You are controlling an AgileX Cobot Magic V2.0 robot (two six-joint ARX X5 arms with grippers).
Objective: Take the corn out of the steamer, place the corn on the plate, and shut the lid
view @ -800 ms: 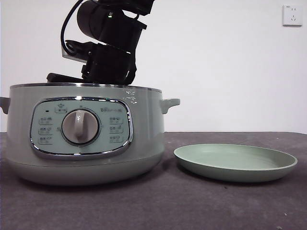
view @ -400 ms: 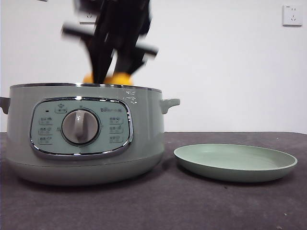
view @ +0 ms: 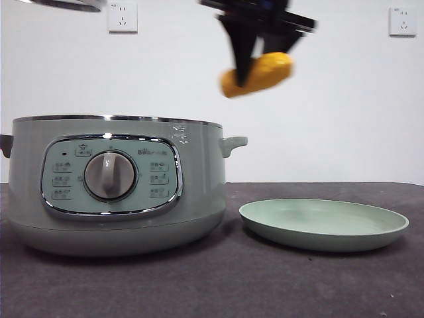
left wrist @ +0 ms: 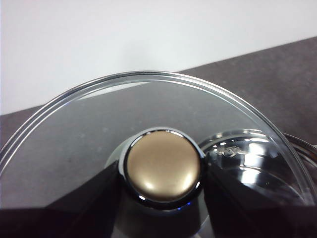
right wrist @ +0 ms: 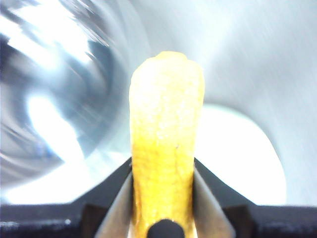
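Observation:
High in the front view my right gripper (view: 248, 69) is shut on the yellow-orange corn (view: 260, 73), which hangs in the air above the gap between the steamer (view: 112, 185) and the plate (view: 323, 224). The right wrist view shows the corn (right wrist: 166, 148) pinched between both jaws. The sage-green steamer stands at the left with its top uncovered. The pale green plate lies on the table at the right. My left gripper (left wrist: 161, 173) is shut on the knob (left wrist: 163, 166) of the glass lid (left wrist: 99, 114); the lid's rim (view: 63, 4) shows at the front view's top left corner.
A dark table (view: 212, 285) carries the steamer and the plate. A white wall stands behind, with sockets (view: 122, 16) at upper left and upper right (view: 403, 20). The steamer's small side handle (view: 233, 142) points toward the plate.
My right gripper has risen out of the steamer with the corn and swung right, toward the plate. The steamer and the plate have stayed put.

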